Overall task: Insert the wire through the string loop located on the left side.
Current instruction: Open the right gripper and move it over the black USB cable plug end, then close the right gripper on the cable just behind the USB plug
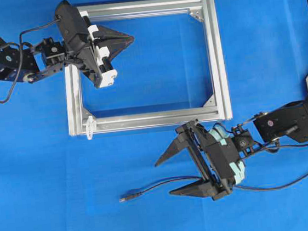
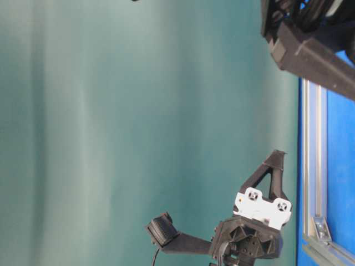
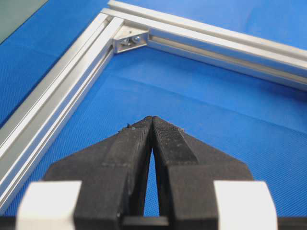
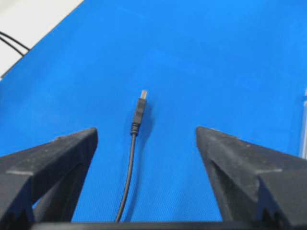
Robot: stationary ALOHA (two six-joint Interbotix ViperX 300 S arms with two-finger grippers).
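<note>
Straddling the wire (image 1: 150,188) on the table (image 1: 42,204), right claw (image 1: 170,175) gapes wide, empty; left claw (image 1: 130,39) pinched closed on nothing.

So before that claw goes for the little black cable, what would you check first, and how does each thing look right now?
1. Right claw open wide: ok.
2. Wire running between its fingers: ok.
3. Plug tip free on the blue mat, nothing touching it: ok.
4. String loop standing at the aluminium frame near-left corner, unobstructed: ok.
5. Left claw shut, empty, inside the frame away from the loop: ok.
6. Claw low enough to pinch the wire: not yet.
</note>
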